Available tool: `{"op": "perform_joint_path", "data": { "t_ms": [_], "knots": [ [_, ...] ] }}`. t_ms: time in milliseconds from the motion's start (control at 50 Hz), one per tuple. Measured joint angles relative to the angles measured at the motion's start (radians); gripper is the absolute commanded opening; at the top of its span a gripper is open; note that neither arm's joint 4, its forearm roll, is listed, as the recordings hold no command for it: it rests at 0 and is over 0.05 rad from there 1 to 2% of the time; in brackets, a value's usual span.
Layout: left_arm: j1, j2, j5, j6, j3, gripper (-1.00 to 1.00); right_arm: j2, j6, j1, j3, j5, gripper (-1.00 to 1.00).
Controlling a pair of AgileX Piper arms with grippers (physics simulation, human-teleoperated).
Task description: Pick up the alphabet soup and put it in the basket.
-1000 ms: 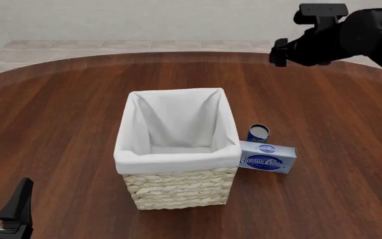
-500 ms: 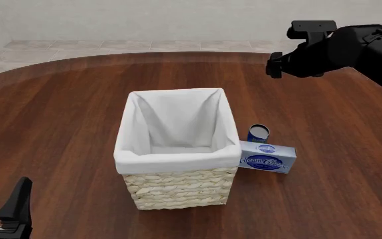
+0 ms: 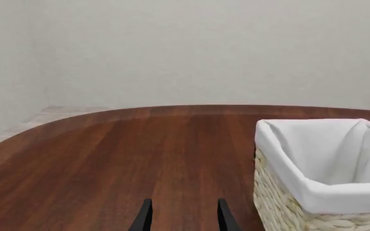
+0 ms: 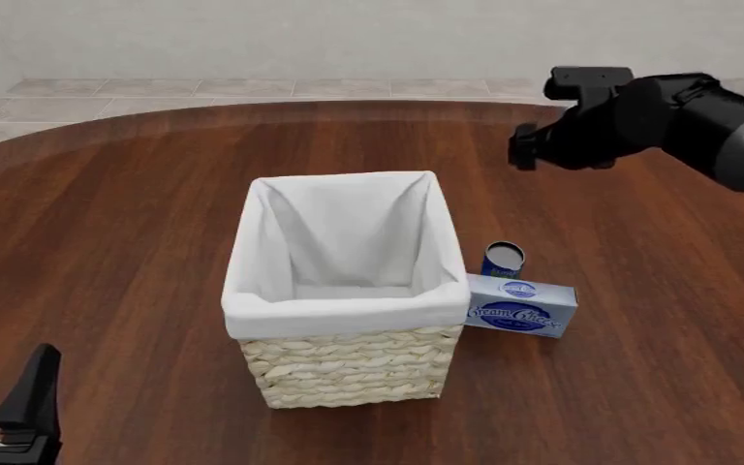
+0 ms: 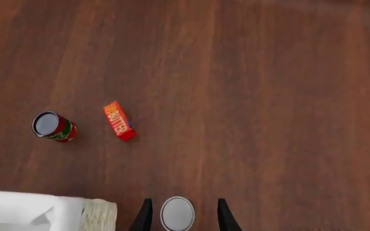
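Note:
The alphabet soup (image 4: 503,258), a small blue can with a grey top, stands upright on the table by the basket's right side. The basket (image 4: 346,373) is woven straw with a white cloth lining. My right gripper (image 5: 182,204) hangs open high above the table, pointing down. Seen from above in the right wrist view, the soup's grey top (image 5: 177,213) lies between the fingers (image 5: 144,217), far below them. The right arm (image 4: 604,116) hovers behind the can. My left gripper (image 3: 181,219) is open and empty, low at the near left, with the basket (image 3: 281,202) to its right.
A blue-and-white cream cheese box (image 4: 521,307) lies touching the near side of the soup can. In the right wrist view, a red can (image 5: 53,126) and a red butter box (image 5: 119,120) sit farther back on the table. The basket's corner (image 5: 98,214) is close beside the soup.
The right arm has swung left and somewhat lower, nearing the spot above the can. The left arm has barely moved. Objects on the table have not shifted.

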Motion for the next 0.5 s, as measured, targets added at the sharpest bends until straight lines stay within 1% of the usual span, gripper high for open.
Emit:
{"op": "perform_joint_path", "data": {
  "t_ms": [500],
  "knots": [
    [0.007,0.000,-0.002,-0.006,0.000,1.00,0.055,0.024,0.013,0.030,-0.029,1.00]
  ]
}}
